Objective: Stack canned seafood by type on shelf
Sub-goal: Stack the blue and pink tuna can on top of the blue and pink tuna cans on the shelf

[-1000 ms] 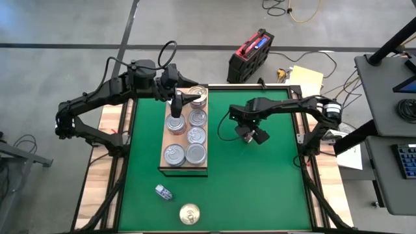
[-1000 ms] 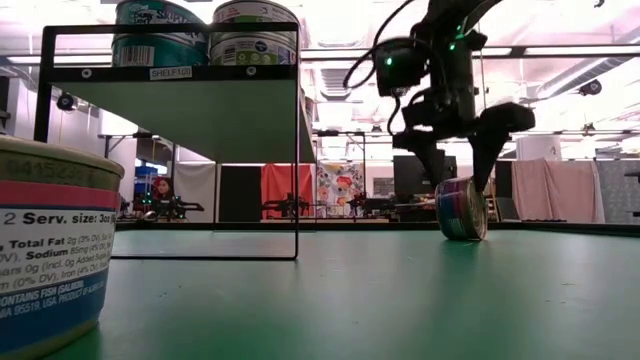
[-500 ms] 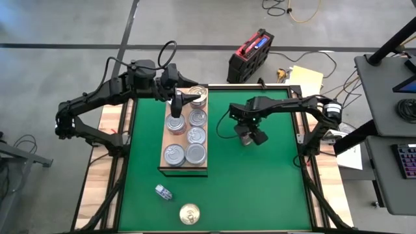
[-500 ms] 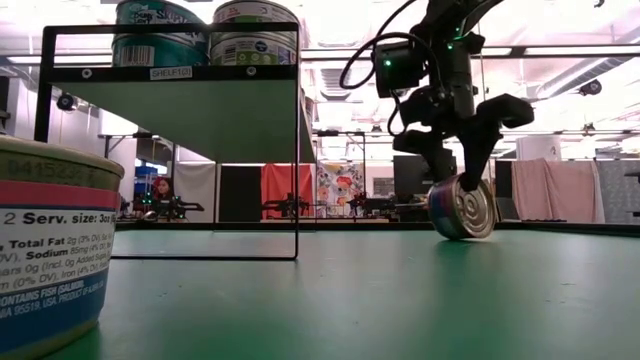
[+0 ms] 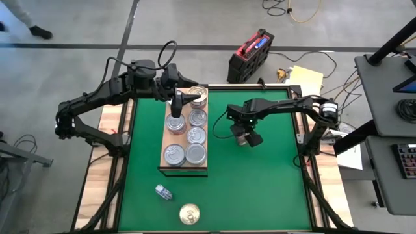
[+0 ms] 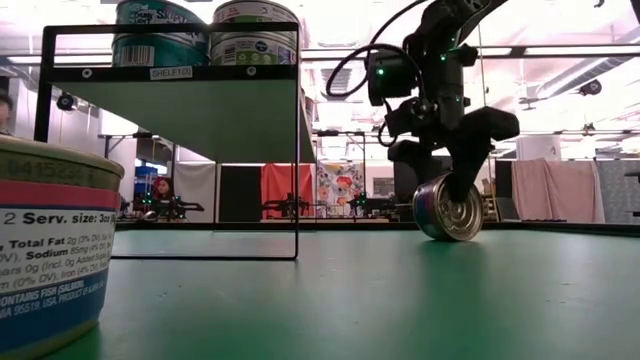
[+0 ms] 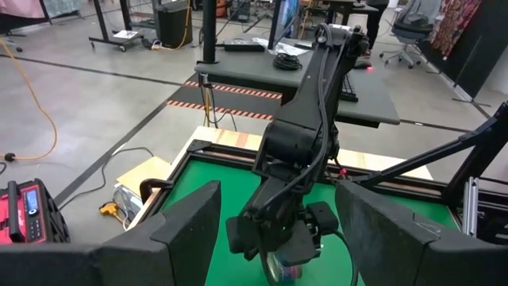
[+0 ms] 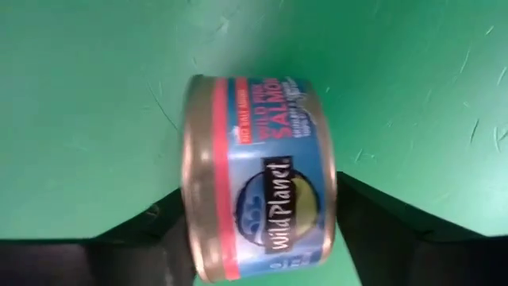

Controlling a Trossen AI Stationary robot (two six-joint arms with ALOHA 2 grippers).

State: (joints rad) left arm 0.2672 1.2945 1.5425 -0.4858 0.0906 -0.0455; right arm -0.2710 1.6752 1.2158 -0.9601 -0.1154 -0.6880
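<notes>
A salmon can [image 8: 258, 167] with a blue and pink label stands on its rim on the green mat [image 5: 260, 188], right of the shelf. My right gripper [image 5: 246, 135] is shut on it from above. The shelf [image 5: 184, 170] is a wooden board on a black frame, and several silver-lidded cans [image 5: 195, 153] stand on it. My left gripper [image 5: 182, 99] hangs open above the shelf's far end, with nothing between its fingers [image 7: 190, 230]. A gold-lidded can [image 5: 189, 213] and a can lying on its side [image 5: 164, 192] rest on the mat near the front edge. My right gripper pinches the can between its two fingers [image 8: 159, 238], one finger at each flat end [image 8: 193, 191]. The fingers come from above and point down. The can's lower rim [image 6: 440, 236] rests on the mat, and the can leans with one flat face [image 6: 460, 212] turned toward the table's near edge.
In the low view a can [image 6: 50, 250] stands close on the left, and two cans [image 6: 160, 30] show on the raised shelf. Bare mat lies between the shelf and my right gripper. Off the table are a red case [image 5: 250, 55] and a desk [image 5: 390, 97].
My right gripper's fingers stood wide on either side of the can a second ago. They have since shut on it and rolled about their own line. The can has turned with them on its rim, so a flat face instead of its label wall now faces the near edge.
</notes>
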